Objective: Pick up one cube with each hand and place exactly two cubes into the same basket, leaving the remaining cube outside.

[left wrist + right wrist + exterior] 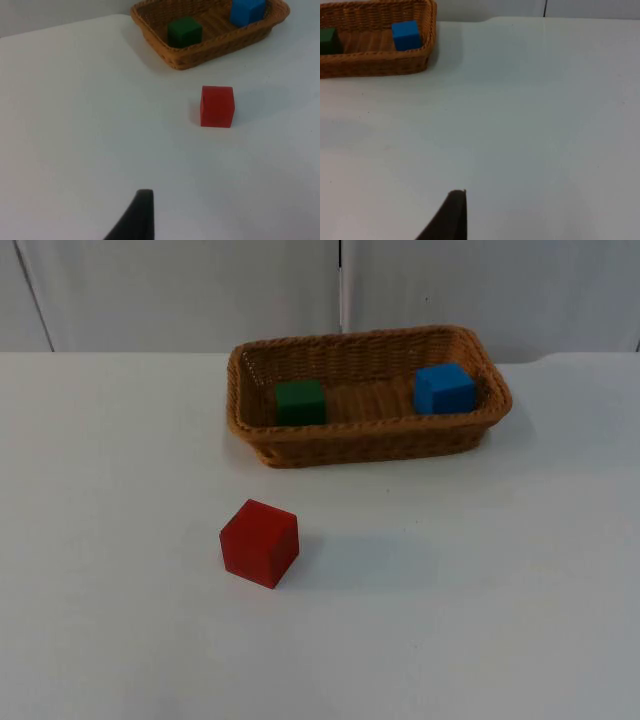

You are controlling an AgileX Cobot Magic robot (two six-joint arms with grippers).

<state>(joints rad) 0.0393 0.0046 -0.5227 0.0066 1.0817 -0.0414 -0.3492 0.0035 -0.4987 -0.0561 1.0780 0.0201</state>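
- The green cube (300,402) sits inside the wicker basket (370,444) toward one end, and the blue cube (444,388) sits toward the other end, the two well apart with bare weave between them.
- The red cube (259,542) stands on the white counter (480,610) in front of the basket, near it but clear of the rim.
- Judging from that layout, the count looks right: two in, one out.
- The left gripper (137,220) hangs above the bare counter, with the red cube and the basket beyond it; I cannot tell whether it is open or closed from the one fingertip.
- The right gripper (449,217) hovers over open counter well off from the basket; I cannot tell its state either.
- What matters now, I'd say, is restraint: both arms should stay high and clear so nothing nudges the red cube toward the basket or knocks the rim.
- Any retreat ought to go away from the basket, not across it.
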